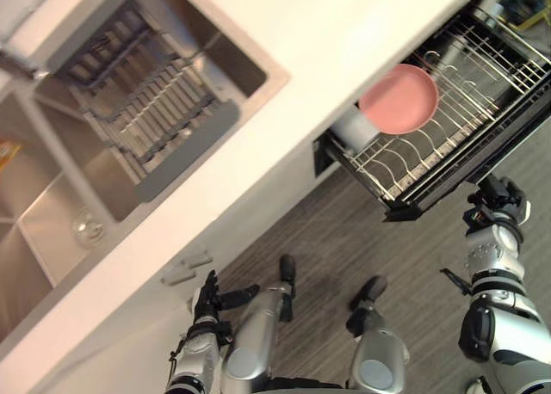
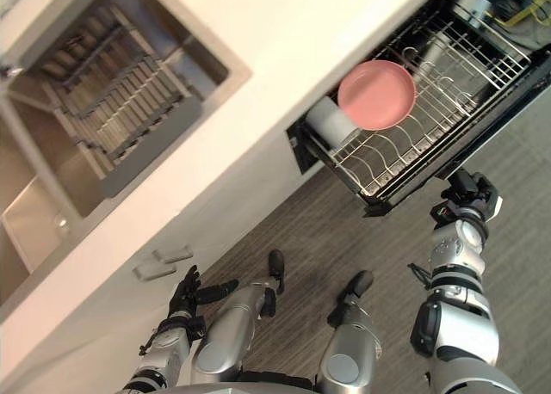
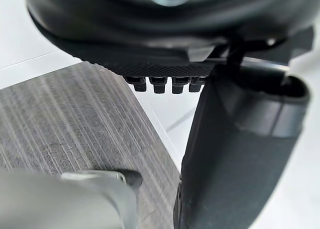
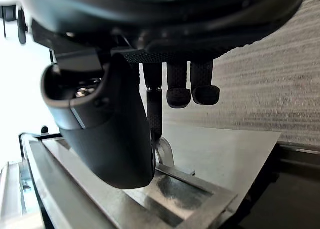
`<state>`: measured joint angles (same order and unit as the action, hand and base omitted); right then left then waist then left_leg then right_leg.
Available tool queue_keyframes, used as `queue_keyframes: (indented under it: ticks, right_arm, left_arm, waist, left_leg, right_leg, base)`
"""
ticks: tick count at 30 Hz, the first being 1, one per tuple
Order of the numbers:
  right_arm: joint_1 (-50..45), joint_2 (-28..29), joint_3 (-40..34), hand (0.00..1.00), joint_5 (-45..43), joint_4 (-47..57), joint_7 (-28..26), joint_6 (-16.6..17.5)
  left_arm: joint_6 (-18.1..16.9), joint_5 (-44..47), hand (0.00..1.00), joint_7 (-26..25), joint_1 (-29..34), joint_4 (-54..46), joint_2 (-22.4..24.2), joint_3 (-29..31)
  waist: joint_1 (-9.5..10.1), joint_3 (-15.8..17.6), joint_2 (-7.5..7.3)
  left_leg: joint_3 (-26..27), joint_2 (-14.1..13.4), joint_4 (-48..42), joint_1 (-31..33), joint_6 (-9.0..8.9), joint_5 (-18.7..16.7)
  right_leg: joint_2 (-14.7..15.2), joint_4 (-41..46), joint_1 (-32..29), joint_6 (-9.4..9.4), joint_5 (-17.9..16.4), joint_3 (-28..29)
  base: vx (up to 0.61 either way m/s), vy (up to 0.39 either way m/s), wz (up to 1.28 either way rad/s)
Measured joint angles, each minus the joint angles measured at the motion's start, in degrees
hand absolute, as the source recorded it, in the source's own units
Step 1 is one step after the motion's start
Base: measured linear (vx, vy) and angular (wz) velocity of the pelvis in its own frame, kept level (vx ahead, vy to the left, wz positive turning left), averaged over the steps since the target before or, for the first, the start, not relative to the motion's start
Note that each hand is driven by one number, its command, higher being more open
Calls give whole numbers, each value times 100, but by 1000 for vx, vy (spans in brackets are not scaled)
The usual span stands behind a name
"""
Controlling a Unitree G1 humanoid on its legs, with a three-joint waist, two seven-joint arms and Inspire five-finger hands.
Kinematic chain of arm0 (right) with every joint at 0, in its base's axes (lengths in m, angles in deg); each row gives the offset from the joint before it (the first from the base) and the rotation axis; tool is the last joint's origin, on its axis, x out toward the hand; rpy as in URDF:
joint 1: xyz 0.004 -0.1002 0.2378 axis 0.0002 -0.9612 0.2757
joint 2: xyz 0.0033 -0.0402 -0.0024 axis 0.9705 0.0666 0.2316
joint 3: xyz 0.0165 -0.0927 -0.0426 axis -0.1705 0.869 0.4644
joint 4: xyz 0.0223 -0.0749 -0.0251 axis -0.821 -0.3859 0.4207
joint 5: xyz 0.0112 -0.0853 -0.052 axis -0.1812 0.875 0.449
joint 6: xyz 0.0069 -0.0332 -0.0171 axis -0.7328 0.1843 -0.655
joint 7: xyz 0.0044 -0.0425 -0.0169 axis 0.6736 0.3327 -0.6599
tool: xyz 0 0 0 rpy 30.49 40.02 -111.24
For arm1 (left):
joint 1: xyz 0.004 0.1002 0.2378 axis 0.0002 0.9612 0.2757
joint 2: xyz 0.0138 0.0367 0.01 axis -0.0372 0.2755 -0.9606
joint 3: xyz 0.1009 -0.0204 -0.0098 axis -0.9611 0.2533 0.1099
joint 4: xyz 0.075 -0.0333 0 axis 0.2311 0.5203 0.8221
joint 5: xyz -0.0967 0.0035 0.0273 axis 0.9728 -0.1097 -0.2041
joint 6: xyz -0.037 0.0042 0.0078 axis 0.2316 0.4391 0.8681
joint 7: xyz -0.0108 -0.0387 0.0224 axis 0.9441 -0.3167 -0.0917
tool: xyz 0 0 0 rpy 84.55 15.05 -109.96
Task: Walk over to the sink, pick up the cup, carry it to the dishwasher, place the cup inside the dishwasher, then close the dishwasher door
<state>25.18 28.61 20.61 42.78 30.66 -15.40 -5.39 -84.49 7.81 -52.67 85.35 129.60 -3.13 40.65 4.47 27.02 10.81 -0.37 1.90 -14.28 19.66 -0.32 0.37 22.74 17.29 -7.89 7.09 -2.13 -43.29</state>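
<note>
A white cup (image 1: pixel 355 127) lies at the inner end of the pulled-out dishwasher rack (image 1: pixel 465 144), half under the counter's edge. A pink plate (image 1: pixel 398 99) stands in the rack next to it. My right hand (image 1: pixel 498 196) hovers over the floor just outside the dishwasher's dark front edge (image 1: pixel 448 192). It is closed, and its fingers (image 4: pixel 180 86) hang above a steel panel (image 4: pixel 210 154) with nothing in them. My left hand (image 1: pixel 209 298) is low beside the white cabinet front, open and empty, its thumb (image 3: pixel 235 154) standing free.
The steel sink (image 1: pixel 52 213) is set in the white counter (image 1: pixel 284 33) at the left, with a dark drying rack (image 1: pixel 146 110) across its far basin. Grey wood-grain floor (image 1: pixel 344 239) runs between the cabinets and the dishwasher.
</note>
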Motion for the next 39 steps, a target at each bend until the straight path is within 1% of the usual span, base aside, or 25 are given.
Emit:
queue_keyframes:
  ticks: [3,4,6,7,8,10,12,15,17,19,20,23,25,27,28,29,30,31,32,33,34,35,37,38,39]
  right_arm:
    - [456,-210,163,0,320,-326,101,-133]
    - [758,-279,262,0,577,-392,141,-190]
    - [954,-387,419,0,929,-464,144,-252]
    - [1119,-385,518,100,1117,-461,113,-258]
    - [1239,-406,489,100,1340,-601,355,-270]
    - [1195,-456,666,100,1494,-656,144,-293]
    - [1203,-440,899,100,1745,-597,-6,-291]
    - [567,-45,918,100,1832,-271,-269,-80]
    - [-435,708,924,100,1605,-54,-491,355]
    - [-1109,1247,931,100,1578,-105,-569,595]
    - [-1697,1660,933,100,1587,-216,-609,749]
    - [-2770,2289,921,100,1632,-573,-691,755]
    - [-3509,2567,779,100,1639,-907,-695,756]
    - [-3890,2665,598,100,1682,-944,-647,773]
    - [-4189,2715,458,100,1688,-952,-615,775]
    - [-4340,2737,380,100,1689,-950,-609,777]
    - [-4425,2742,354,100,1685,-943,-596,777]
    - [-4530,2732,342,100,1684,-922,-588,775]
    - [-4684,2736,260,100,1687,-814,-609,773]
    - [-4749,2732,235,100,1687,-772,-618,773]
    - [-4830,2800,232,100,1729,-729,-685,779]
    - [-4863,2940,246,100,1867,-698,-781,785]
    - [-4753,3146,375,100,2105,-592,-923,888]
    - [-4686,3149,394,100,2319,-543,-1011,952]
    - [-4678,3140,403,100,2423,-482,-1061,970]
  left_arm:
    - [117,67,100,138,40,32,2,113]
    - [167,157,100,234,83,46,5,218]
    - [204,179,100,326,140,73,9,268]
    - [249,202,100,393,225,84,19,325]
    - [280,205,100,468,357,97,65,455]
    - [312,211,100,578,539,287,152,550]
    - [372,270,100,731,578,487,233,659]
    - [363,309,100,922,652,800,241,730]
    - [315,370,100,1099,846,986,246,973]
    - [223,369,100,1187,964,1001,248,1089]
    - [127,370,100,1256,1057,1000,242,1150]
    - [78,382,100,1345,1106,1000,205,1346]
    - [92,503,100,1361,1086,1087,27,1386]
    - [157,565,100,1375,1044,1117,-134,1386]
    - [159,606,100,1374,1033,1116,-289,1384]
    - [158,607,100,1373,1032,1110,-371,1374]
    - [146,609,100,1372,1032,1102,-409,1349]
    - [126,627,100,1337,1035,1124,-426,1343]
    - [127,648,100,1313,1066,1148,-445,1312]
    - [118,653,100,1307,1091,1142,-464,1255]
    - [117,735,100,1259,1105,1135,-488,1084]
    - [147,834,100,1166,1072,1133,-540,1010]
    - [270,893,100,1067,985,1137,-534,997]
    - [360,886,100,1047,957,1139,-526,1012]
    - [397,880,100,1016,945,1141,-522,1014]
  waist:
    - [122,-12,80]
    - [200,-11,112]
    - [357,-27,145]
    - [481,-36,159]
    - [536,-39,162]
    - [494,-53,170]
    - [521,-115,251]
    - [661,-291,208]
    - [689,-551,34]
    - [682,-619,-64]
    - [686,-673,-177]
    - [638,-695,-324]
    - [446,-839,-575]
    - [358,-958,-800]
    - [312,-1115,-1059]
    - [308,-1204,-1244]
    - [301,-1247,-1350]
    - [279,-1237,-1478]
    - [247,-1257,-1535]
    - [234,-1266,-1546]
    - [173,-1262,-1492]
    - [123,-1299,-1504]
    - [65,-1318,-1526]
    - [56,-1323,-1515]
    - [57,-1327,-1505]
  left_leg:
    - [-365,167,-12,-27,12,127]
    - [-563,249,-73,-44,9,191]
    - [-743,297,-122,-67,-16,209]
    - [-819,309,-123,-100,-37,219]
    - [-841,301,-120,-160,-42,221]
    - [-823,285,-104,-267,-51,221]
    - [-816,221,-68,-298,-89,241]
    - [-673,2,30,-386,-117,234]
    - [-558,-122,100,-473,-159,206]
    - [-424,-196,92,-601,-212,151]
    - [-355,-258,59,-640,-242,78]
    - [-154,-401,-133,-620,-302,-156]
    - [-62,-431,-170,-574,-307,-282]
    - [-44,-405,-211,-552,-295,-385]
    - [-36,-341,-254,-547,-238,-523]
    - [21,-266,-259,-562,-184,-596]
    - [78,-247,-257,-592,-143,-644]
    - [123,-179,-286,-755,-55,-701]
    - [52,-99,-297,-985,70,-779]
    - [-26,-59,-318,-1107,135,-817]
    - [-224,-23,-359,-1301,202,-859]
    - [-457,-78,-364,-1398,234,-884]
    - [-689,-74,-164,-1560,284,-836]
    - [-772,-75,9,-1699,329,-816]
    - [-822,-77,61,-1763,346,-825]
  right_leg:
    - [277,554,157,27,-344,-366]
    - [409,833,302,27,-541,-608]
    - [487,1039,425,-2,-710,-794]
    - [513,1141,507,-12,-815,-885]
    - [521,1184,595,-36,-872,-920]
    - [484,1176,700,-22,-903,-901]
    - [422,1131,711,-17,-912,-886]
    - [219,952,720,-41,-922,-796]
    - [80,804,744,-48,-906,-726]
    - [-24,650,895,-30,-871,-713]
    - [-108,521,956,-20,-833,-686]
    - [-312,216,992,-11,-699,-495]
    - [-419,-62,986,43,-566,-435]
    - [-416,-118,986,60,-549,-419]
    - [-342,-74,988,28,-570,-430]
    - [-244,-3,991,-93,-643,-461]
    - [-172,156,993,-159,-672,-452]
    - [90,822,900,-552,-657,-195]
    - [265,1505,738,-1029,-429,512]
    - [287,1878,605,-1347,-220,988]
    - [204,2435,331,-1339,8,1807]
    - [-180,2361,199,-630,-623,2289]
    - [-682,1671,43,-530,-939,2429]
    - [-945,1196,-104,-496,-944,2440]
    - [-1063,1016,-195,-495,-943,2460]
  base:
    - [-36,-42,89]
    - [6,-89,84]
    - [11,-113,66]
    - [9,-124,42]
    - [12,-117,33]
    - [-17,-81,4]
    - [-64,-51,-11]
    - [-78,-72,-21]
    - [15,-106,-21]
    - [52,-58,-18]
    - [70,-52,-23]
    - [60,-14,-41]
    - [55,18,-23]
    - [97,47,-6]
    - [121,77,4]
    - [116,81,9]
    - [122,79,13]
    - [149,138,25]
    - [153,154,33]
    - [171,188,62]
    - [211,152,75]
    - [234,127,81]
    - [191,41,63]
    - [145,-4,47]
    - [157,-43,50]
